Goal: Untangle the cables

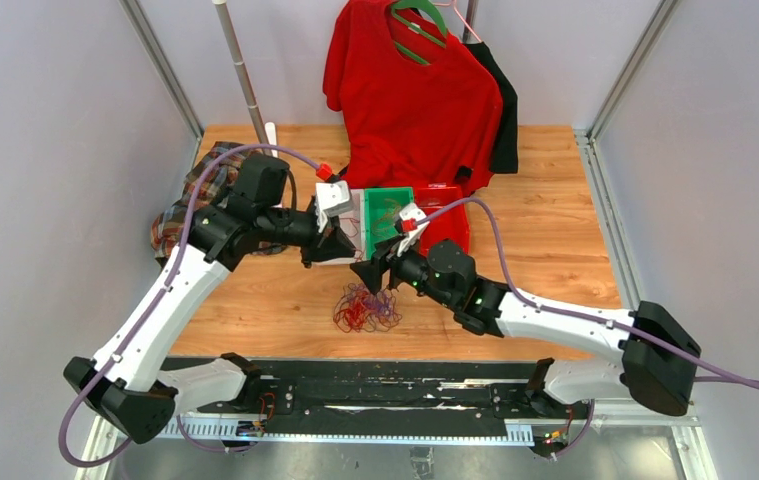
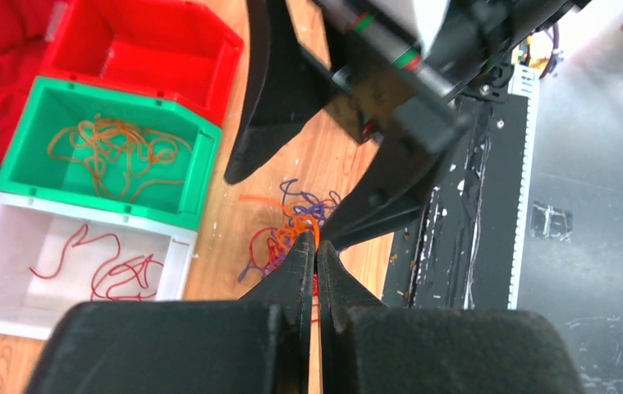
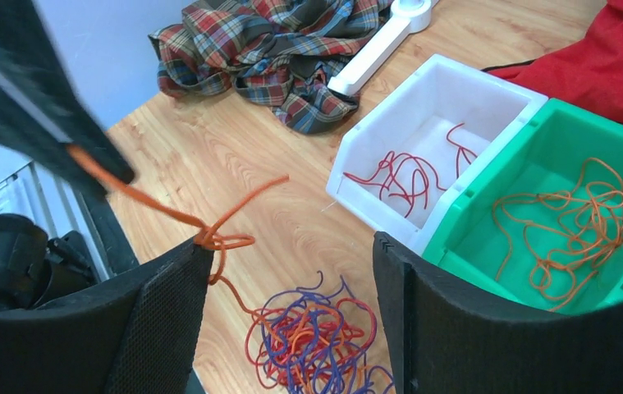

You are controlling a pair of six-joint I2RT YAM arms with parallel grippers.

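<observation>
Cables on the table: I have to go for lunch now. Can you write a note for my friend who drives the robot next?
Grippers: the left gripper is shut on one orange cable, pulled up out of the tangle. The right gripper is open above the bundle, and the strand passes one finger ungripped.
Things: the bundle of red, orange and purple lies on the table near the bins.
Done: red cables in the white bin, orange cables in the green bin. The red bin shows nothing inside.
Left: free the pinched strand, bin it, then sort the rest.
</observation>
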